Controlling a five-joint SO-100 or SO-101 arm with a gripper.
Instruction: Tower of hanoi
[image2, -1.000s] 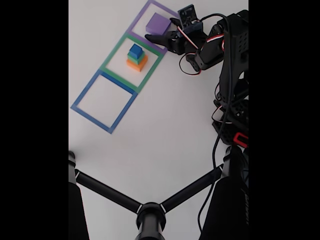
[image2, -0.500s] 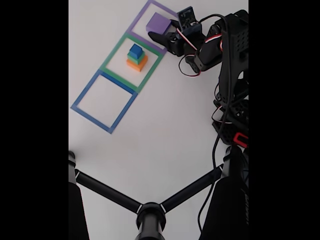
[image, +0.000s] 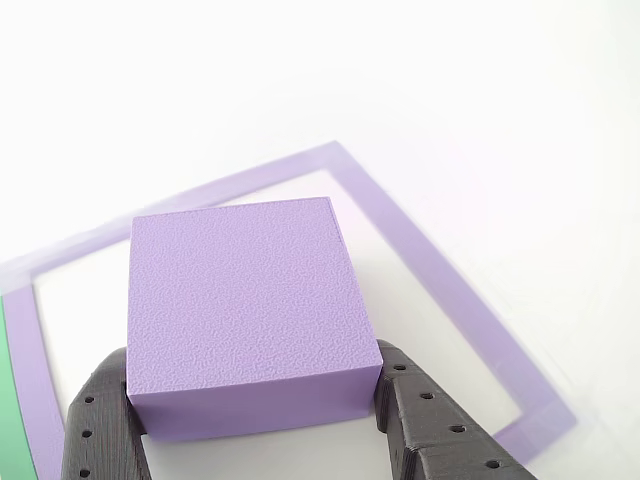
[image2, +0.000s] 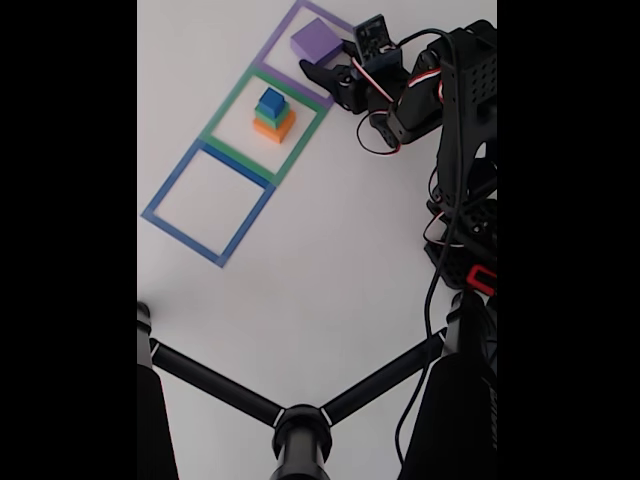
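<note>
The hand (image: 255, 405) is clamped on the purple block (image: 245, 310), one finger on each side, inside the purple outline (image2: 283, 35). The orange block (image2: 273, 127), green block (image2: 268, 113) and blue cube (image2: 271, 100) sit stacked in the green outline (image2: 225, 110) on the counter (image2: 330, 260)

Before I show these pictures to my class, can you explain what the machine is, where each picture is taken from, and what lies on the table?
It is a small robot arm on a white table. The fixed view looks down from above; the other view looks out between the gripper's two black fingers. Those fingers stand on either side of a purple block over the purple square outline. In the green outline stands a stack: orange block, green block, blue cube. The blue outline holds nothing.
</note>
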